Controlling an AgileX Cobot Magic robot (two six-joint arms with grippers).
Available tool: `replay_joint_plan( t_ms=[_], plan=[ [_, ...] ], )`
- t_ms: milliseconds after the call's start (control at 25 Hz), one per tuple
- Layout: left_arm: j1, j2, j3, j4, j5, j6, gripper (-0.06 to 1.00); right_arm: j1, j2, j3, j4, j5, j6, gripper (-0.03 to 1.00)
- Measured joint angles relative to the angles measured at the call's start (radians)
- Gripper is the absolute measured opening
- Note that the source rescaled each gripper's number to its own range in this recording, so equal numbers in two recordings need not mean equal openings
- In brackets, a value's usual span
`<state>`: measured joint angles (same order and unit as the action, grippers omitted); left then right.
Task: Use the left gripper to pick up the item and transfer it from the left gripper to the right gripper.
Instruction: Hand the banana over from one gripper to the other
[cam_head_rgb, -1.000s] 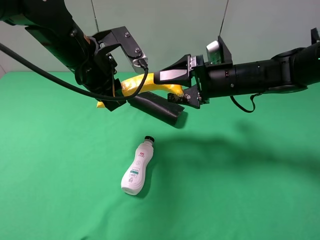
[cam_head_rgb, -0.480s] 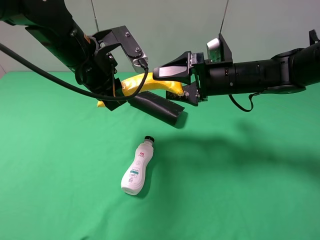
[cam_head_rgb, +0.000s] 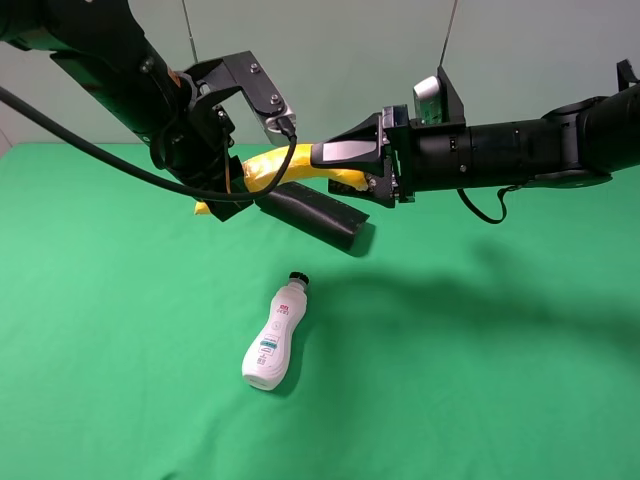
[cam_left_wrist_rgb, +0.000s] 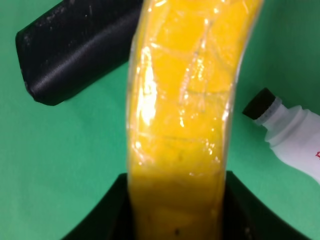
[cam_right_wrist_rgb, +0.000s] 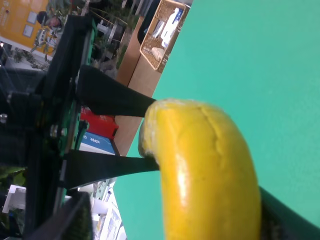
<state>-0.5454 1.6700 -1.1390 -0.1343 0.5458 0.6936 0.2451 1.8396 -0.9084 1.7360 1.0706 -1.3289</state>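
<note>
The yellow banana (cam_head_rgb: 262, 168) hangs in the air over the green table, between the two arms. My left gripper (cam_head_rgb: 240, 172), the black claw on the bulky arm, is shut on its left end; the left wrist view shows the banana (cam_left_wrist_rgb: 180, 115) clamped between the black fingers (cam_left_wrist_rgb: 112, 212). My right gripper (cam_head_rgb: 336, 171), with silver pointed fingers, is closing around the banana's right end. In the right wrist view the banana (cam_right_wrist_rgb: 205, 170) is between its fingers (cam_right_wrist_rgb: 75, 220), with the left claw gripping the far end.
A black oblong case (cam_head_rgb: 310, 215) lies on the green table (cam_head_rgb: 480, 380) under the grippers and also shows in the left wrist view (cam_left_wrist_rgb: 75, 45). A white bottle with a black cap (cam_head_rgb: 273, 338) lies nearer the front; it also shows in the left wrist view (cam_left_wrist_rgb: 292, 140).
The right gripper's fingers were wide open around the banana's right end, then closed in on it. The left arm and the banana have stayed in place.
</note>
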Motion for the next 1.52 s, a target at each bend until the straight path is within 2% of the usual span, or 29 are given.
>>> replay_joint_plan(
  t_ms=[80,160,280,840,880,920,1040,1080,1160,1240,1520],
  plan=[
    [0.0,0.0,0.0,0.0,-0.001,0.0,0.0,0.0,0.0,0.0,0.0,0.0,-0.005,0.41],
    [0.0,0.0,0.0,0.0,-0.002,0.0,0.0,0.0,0.0,0.0,0.0,0.0,-0.011,0.29],
    [0.0,0.0,0.0,0.0,-0.002,0.0,0.0,0.0,0.0,0.0,0.001,-0.001,-0.015,0.0],
    [0.0,0.0,0.0,0.002,-0.004,0.0,0.0,0.0,0.0,0.0,0.002,-0.001,-0.034,0.01],
    [0.0,0.0,0.0,0.002,-0.005,0.0,0.04,0.0,0.0,0.0,0.002,-0.001,-0.035,0.01],
    [0.0,0.0,0.0,-0.002,-0.013,0.0,0.17,0.0,0.0,0.0,0.002,0.004,-0.036,0.01],
    [0.0,0.0,0.0,-0.017,-0.046,-0.007,0.73,0.0,0.0,0.0,0.002,0.009,-0.038,0.01],
    [0.0,0.0,0.0,-0.02,-0.054,-0.009,0.83,0.0,0.0,0.0,0.001,0.009,-0.038,0.01],
    [0.0,0.0,0.0,-0.02,-0.066,-0.009,0.93,0.0,0.0,0.0,0.001,0.009,-0.039,0.01],
    [0.0,0.0,0.0,-0.02,-0.07,-0.009,0.97,0.0,0.0,0.0,0.001,0.009,-0.039,0.01],
    [0.0,0.0,0.0,-0.021,-0.07,-0.018,1.0,0.0,0.0,0.0,0.001,0.01,-0.033,0.01]
  ],
)
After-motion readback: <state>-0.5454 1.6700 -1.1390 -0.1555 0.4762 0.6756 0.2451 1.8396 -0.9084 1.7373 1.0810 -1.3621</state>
